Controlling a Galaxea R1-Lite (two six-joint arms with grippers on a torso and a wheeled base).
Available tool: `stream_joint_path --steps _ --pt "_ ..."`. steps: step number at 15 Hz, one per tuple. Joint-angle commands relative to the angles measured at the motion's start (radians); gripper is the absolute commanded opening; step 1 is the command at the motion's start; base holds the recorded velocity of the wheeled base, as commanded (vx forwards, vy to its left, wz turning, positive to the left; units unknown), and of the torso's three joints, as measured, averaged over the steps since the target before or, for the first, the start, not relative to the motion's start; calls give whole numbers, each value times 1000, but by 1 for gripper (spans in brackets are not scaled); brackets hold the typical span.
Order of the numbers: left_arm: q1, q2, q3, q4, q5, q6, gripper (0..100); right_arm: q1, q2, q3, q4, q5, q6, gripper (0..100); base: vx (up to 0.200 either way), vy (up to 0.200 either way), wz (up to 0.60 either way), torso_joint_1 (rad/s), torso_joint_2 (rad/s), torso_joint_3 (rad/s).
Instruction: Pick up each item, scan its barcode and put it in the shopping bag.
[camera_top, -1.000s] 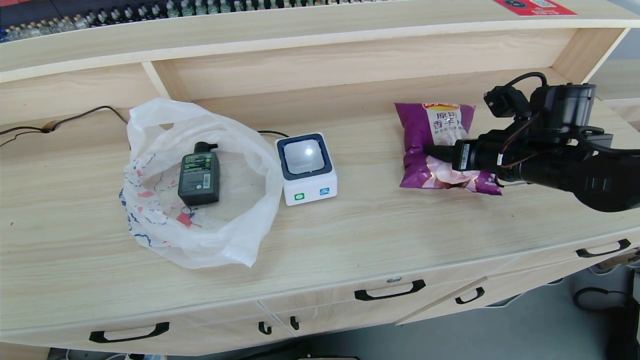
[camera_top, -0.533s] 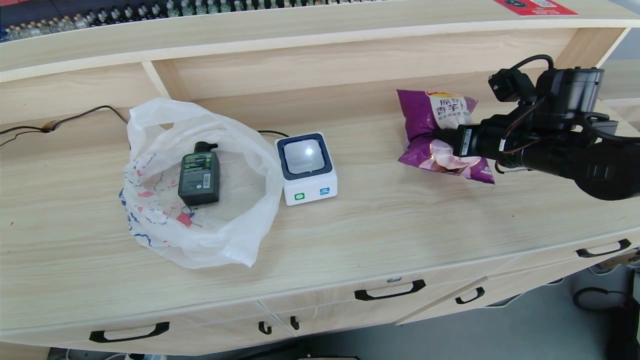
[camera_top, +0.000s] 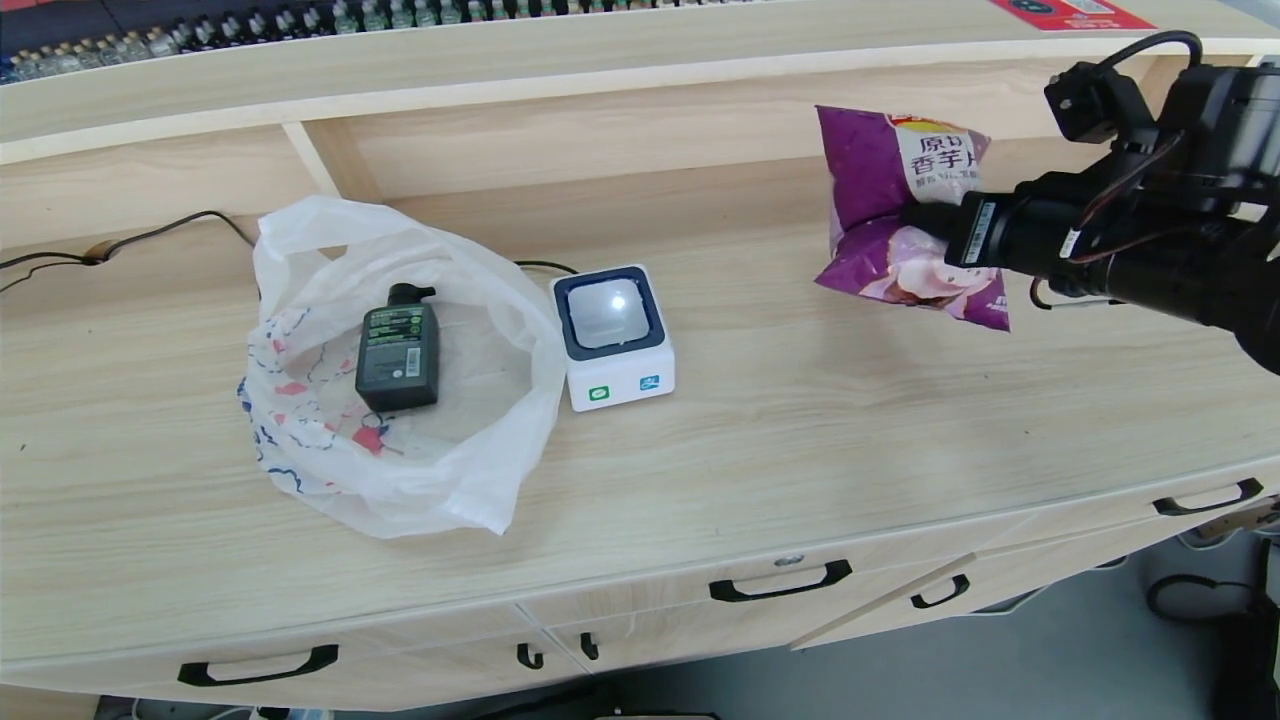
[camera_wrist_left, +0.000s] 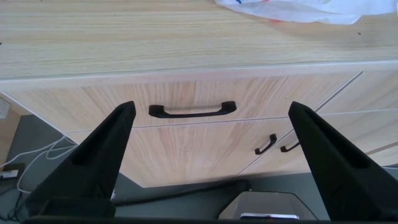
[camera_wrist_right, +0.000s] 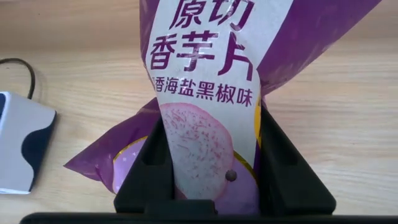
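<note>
**Purple chip bag (camera_top: 905, 225) held in my right gripper (camera_top: 915, 215)**

The chip bag is up in the air, over the right side of the wooden counter (camera_top: 800, 430). It does not touch the wood. My right gripper pinches it across the middle, and the bag is squeezed in where my two fingers press. Its top points up toward the back shelf (camera_top: 600, 60). Its lower end hangs down and spreads out a bit. From my right wrist, the bag stands between my two black fingers, one on each side, with the picture of chips facing the camera.

The white scanner (camera_top: 612, 335) sits on the counter, well to the left of the chip bag. Its dark window faces up.

Just beside the scanner, on its left, lies the white shopping bag (camera_top: 500, 440) with its mouth open. A dark bottle (camera_top: 398, 345) lies flat inside it, cap pointing to the back.

A thin black cable (camera_top: 150, 235) runs along the counter behind the shopping bag.

My left gripper (camera_wrist_left: 208, 155) is down low in front of the drawers. Its fingers are spread wide with nothing between them. A black drawer handle (camera_wrist_left: 191, 111) shows between them, farther off.
</note>
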Motion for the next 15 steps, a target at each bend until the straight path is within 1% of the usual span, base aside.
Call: stream_joint_path --steps 1,2,4,6,7,8,10,11,13,15 --pt "0 0 0 1 0 0 100 41 -77 7 -1 5 14 0 0 0 0 0 0 0" --pt "0 0 0 1 0 0 100 77 -103 7 -1 5 46 0 0 0 0 0 0 0" --pt "0 0 0 1 0 0 100 119 -146 14 -1 0 94 0 0 0 0 0 0 0" --pt "0 0 0 1 0 0 100 145 -221 74 -4 -2 117 0 0 0 0 0 0 0" --pt "0 0 0 1 0 0 100 185 -258 134 -38 -2 158 0 0 0 0 0 0 0" --pt "0 0 0 1 0 0 100 237 -281 221 -130 -2 233 0 0 0 0 0 0 0" --pt "0 0 0 1 0 0 100 338 -294 430 -418 -8 361 0 0 0 0 0 0 0" --pt "0 0 0 1 0 0 100 372 -294 513 -530 -6 411 0 0 0 0 0 0 0" --pt "0 0 0 -4 0 0 100 410 -304 596 -621 0 517 0 0 0 0 0 0 0" --pt "0 0 0 -5 0 0 100 438 -304 616 -656 0 600 0 0 0 0 0 0 0"
